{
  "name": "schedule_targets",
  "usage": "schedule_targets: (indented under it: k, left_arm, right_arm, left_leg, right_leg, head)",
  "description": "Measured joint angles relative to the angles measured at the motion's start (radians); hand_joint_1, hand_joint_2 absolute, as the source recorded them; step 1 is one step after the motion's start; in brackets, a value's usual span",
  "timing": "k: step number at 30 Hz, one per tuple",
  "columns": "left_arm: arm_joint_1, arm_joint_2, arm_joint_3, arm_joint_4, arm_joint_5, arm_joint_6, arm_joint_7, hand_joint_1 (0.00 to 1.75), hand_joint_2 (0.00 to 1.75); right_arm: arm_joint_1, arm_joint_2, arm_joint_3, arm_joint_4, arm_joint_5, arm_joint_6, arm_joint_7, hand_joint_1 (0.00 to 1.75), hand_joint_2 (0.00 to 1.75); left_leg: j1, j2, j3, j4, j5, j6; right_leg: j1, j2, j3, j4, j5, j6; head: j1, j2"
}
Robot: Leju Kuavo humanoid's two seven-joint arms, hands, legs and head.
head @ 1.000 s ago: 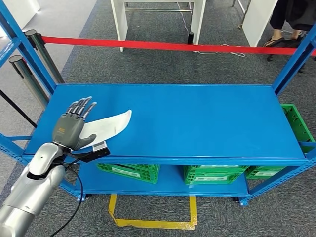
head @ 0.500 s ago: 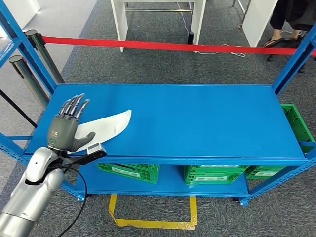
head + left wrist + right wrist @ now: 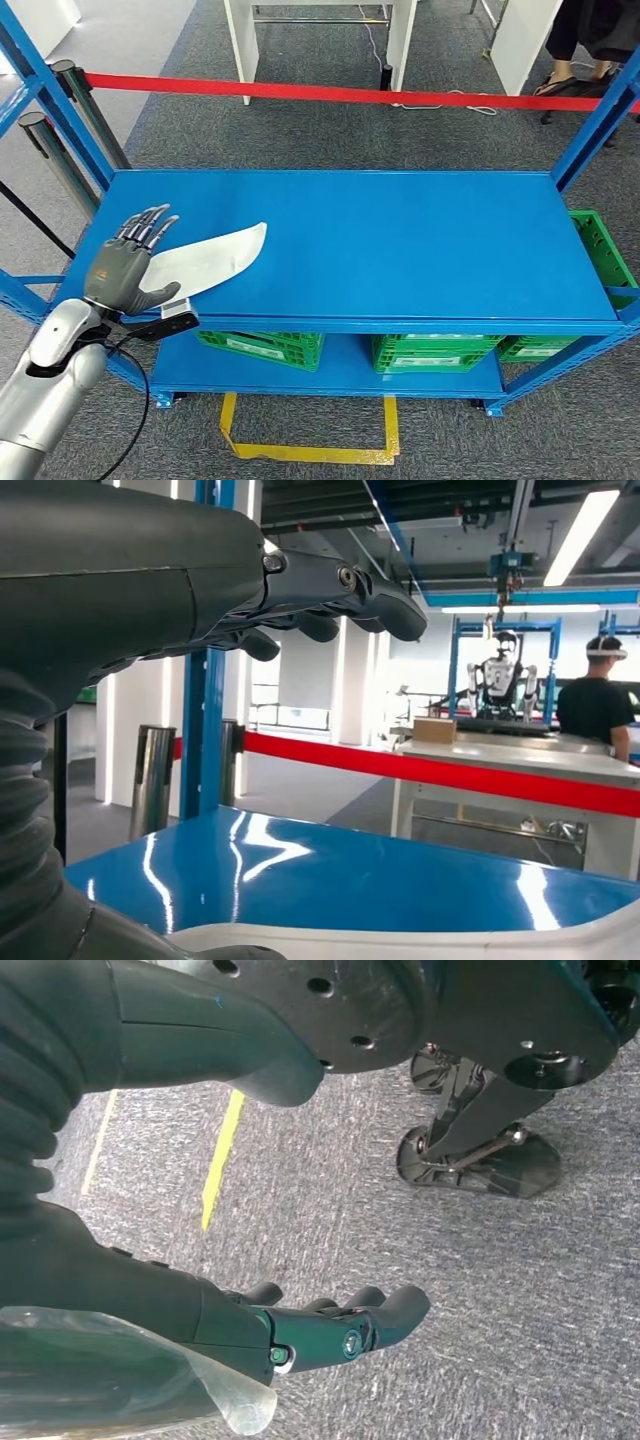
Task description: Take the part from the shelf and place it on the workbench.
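Left hand over near end of white curved part on blue shelf, fingers spread, holding nothing; right hand hanging, fingers loosely extended, empty.

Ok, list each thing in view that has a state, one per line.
White part: lying flat on the top shelf, not held.
Left hand: open, fingers spread, over the part's near end.
Right hand: open, hanging over the floor.
Green crates: on the lower shelf.
Red barrier tape: stretched taut.

Silver left arm, grey hand with dark fingers, black cable, ribbed grey wrist cover
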Motion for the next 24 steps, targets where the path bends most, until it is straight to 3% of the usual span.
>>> schedule_targets:
  k: [8, 24]
  left_arm:
    - [-0.01, 0.028, -0.005, 0.005, -0.041, -0.018, 0.018, 0.0, 1.75]
    - [-0.081, 0.028, -0.064, 0.094, -0.152, 0.01, 0.089, 0.0, 1.75]
  right_arm:
    - [-0.001, -0.002, 0.004, 0.0, -0.003, 0.007, -0.006, 0.0, 1.75]
    - [-0.003, -0.002, 0.02, 0.0, -0.002, 0.009, 0.003, 0.0, 1.75]
  left_leg:
    - [0.0, 0.0, 0.0, 0.0, 0.0, 0.0]
    - [0.0, 0.0, 0.0, 0.0, 0.0, 0.0]
  right_leg:
    - [0.0, 0.0, 0.0, 0.0, 0.0, 0.0]
    - [0.0, 0.0, 0.0, 0.0, 0.0, 0.0]
  head:
    - [0.0, 0.0]
    - [0.0, 0.0]
